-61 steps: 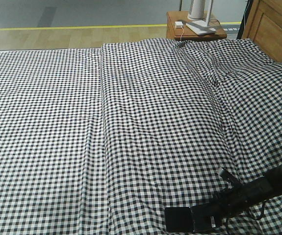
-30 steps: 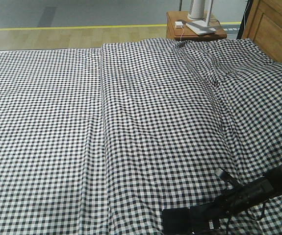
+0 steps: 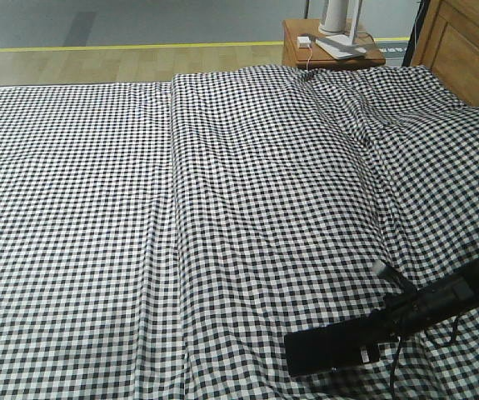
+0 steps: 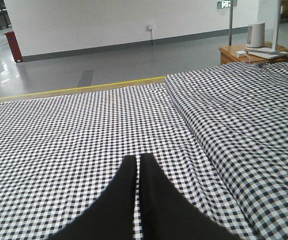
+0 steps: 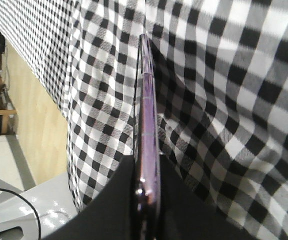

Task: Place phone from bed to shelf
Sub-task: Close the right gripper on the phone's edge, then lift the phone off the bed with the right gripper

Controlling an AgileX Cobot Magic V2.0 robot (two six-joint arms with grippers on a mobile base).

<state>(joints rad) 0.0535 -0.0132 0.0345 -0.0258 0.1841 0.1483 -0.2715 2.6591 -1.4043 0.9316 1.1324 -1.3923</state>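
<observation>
Over gingham bed (image 3: 222,208): right jaws pinching phone (image 5: 148,115); left jaws pressed together; grey floor (image 4: 108,65) beyond.

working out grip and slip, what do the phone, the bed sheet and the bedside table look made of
The phone: glass or polished metal, glossy; its thin pinkish-purple edge shows bright glints.
The bed sheet: woven fabric, matte; black-and-white checks, soft creases and folds.
The bedside table: wood or veneer, smooth brown; which one cannot be told.
</observation>
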